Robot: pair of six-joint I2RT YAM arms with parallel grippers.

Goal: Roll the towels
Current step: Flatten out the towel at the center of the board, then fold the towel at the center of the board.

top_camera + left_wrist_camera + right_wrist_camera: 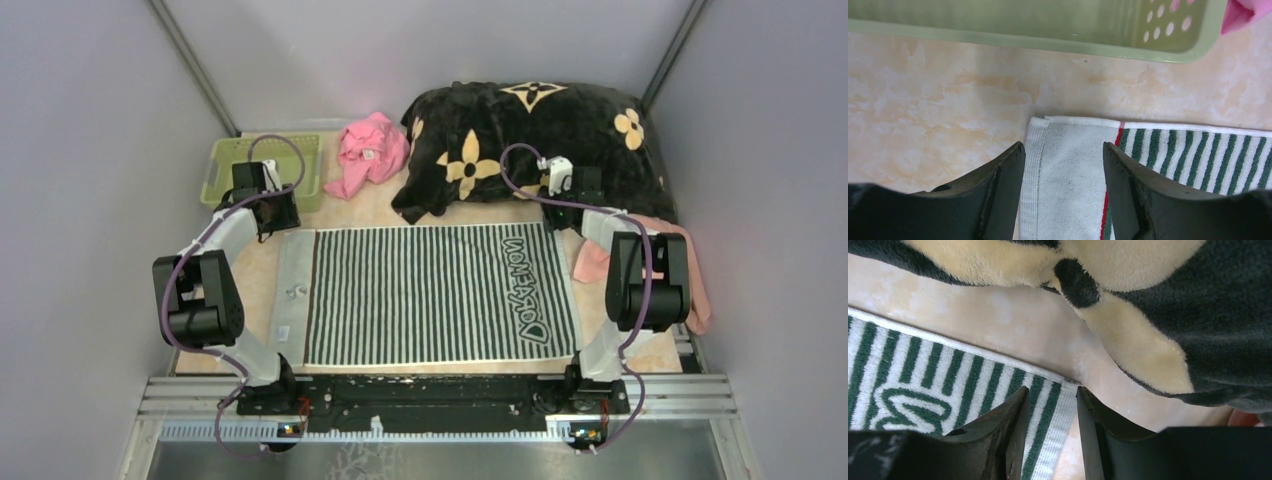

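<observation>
- Dark green white-striped terry towel: black tan-flowered blanket behind, green plastic basket past far-left corner.
- Towel lettering unreadable.
- Left gripper, right gripper: jaws apart, empty.

Robot test cell; plain grey walls enclose marbled table

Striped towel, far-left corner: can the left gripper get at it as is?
Probably yes. The left gripper is open over the white end band of the striped towel, by that corner; the green basket sits beyond, apart; nothing covers it.
</observation>
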